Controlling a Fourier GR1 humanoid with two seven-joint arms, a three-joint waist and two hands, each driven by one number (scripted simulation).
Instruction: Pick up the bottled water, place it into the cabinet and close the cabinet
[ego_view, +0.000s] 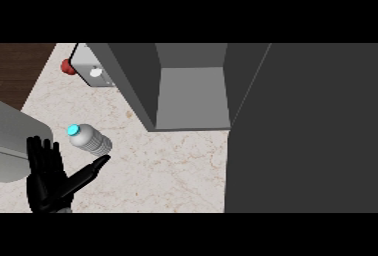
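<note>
My left hand (49, 175) was at the lower left of the view, fingers straight and spread, thumb angled out to the right, holding nothing. My right hand did not show at all.

Just beyond my thumb tip stood the bottled water (90, 139) on the counter (170, 165), close to the hand but, as far as I could tell, not touching it. Farther out, up and to the right, the cabinet (188, 90) stood open, its grey shelf bare, and its dark door (303, 130) swung out toward me, filling the right side. A small grey appliance with a red knob (92, 70) sat behind the bottle, beside the cabinet.

I judged the grasp had not begun. The risk I saw was my thumb or fingertips nudging the bottle before they closed round it: it looked light and narrow, and a sideways push could tip it and send it rolling across the counter.

The bottle seemed to stand upright, its long axis vertical, the blue cap (73, 131) toward me and showing at the upper left of its body.
</note>
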